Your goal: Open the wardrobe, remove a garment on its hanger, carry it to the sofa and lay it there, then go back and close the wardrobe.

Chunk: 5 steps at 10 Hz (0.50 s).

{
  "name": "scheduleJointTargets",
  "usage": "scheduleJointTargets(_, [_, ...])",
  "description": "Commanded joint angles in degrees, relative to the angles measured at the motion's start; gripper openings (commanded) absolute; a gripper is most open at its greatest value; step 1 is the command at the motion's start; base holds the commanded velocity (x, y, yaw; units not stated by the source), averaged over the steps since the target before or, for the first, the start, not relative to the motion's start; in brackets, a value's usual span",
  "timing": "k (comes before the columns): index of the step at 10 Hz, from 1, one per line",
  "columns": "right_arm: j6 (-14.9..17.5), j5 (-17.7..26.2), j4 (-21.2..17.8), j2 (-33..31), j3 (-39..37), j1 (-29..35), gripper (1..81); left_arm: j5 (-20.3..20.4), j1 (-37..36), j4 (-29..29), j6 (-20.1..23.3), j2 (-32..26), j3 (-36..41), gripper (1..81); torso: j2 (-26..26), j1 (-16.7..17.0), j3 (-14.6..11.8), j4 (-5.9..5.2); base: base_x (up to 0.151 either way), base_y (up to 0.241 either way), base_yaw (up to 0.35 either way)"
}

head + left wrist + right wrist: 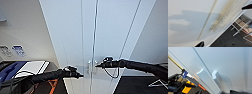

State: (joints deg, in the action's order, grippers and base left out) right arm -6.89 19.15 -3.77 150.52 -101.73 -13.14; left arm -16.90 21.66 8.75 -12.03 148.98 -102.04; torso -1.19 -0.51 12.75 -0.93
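Note:
The white wardrobe [70, 32] stands right in front of me with both tall doors shut and a thin seam between them. Its two small vertical handles [89, 67] sit side by side at the seam. My right gripper [97, 66] points at the right-hand handle from the right, its tip at or just short of it. My left gripper [80, 75] hovers slightly lower, a little left of the handles. The right wrist view shows both handles [205, 79] close up on the door [224, 59]. The garment and hanger are hidden behind the doors.
A blue and white item [22, 68] lies low on the left, under a pale wall with two small signs [18, 50]. Dark floor lies on both sides of the wardrobe. White chair legs [240, 28] stand on the floor to the right.

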Motion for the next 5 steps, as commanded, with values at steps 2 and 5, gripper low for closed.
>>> scheduleJointTargets(2, [-0.1, 0.4, -0.6, 0.6, -2.2, 11.2, 81.1, -0.2, -8.7, -0.1, 0.2, 2.5, -2.7, 81.1, 0.0, 0.0, 0.0, 0.0, 0.0, 0.0, 0.0])
scheduleJointTargets(5, [-0.2, 0.3, -0.6, 2.5, -3.4, 10.8, 81.1, -0.2, -9.0, 0.1, 0.2, 5.3, -6.6, 81.1, 0.0, 0.0, 0.0, 0.0, 0.0, 0.0, 0.0])
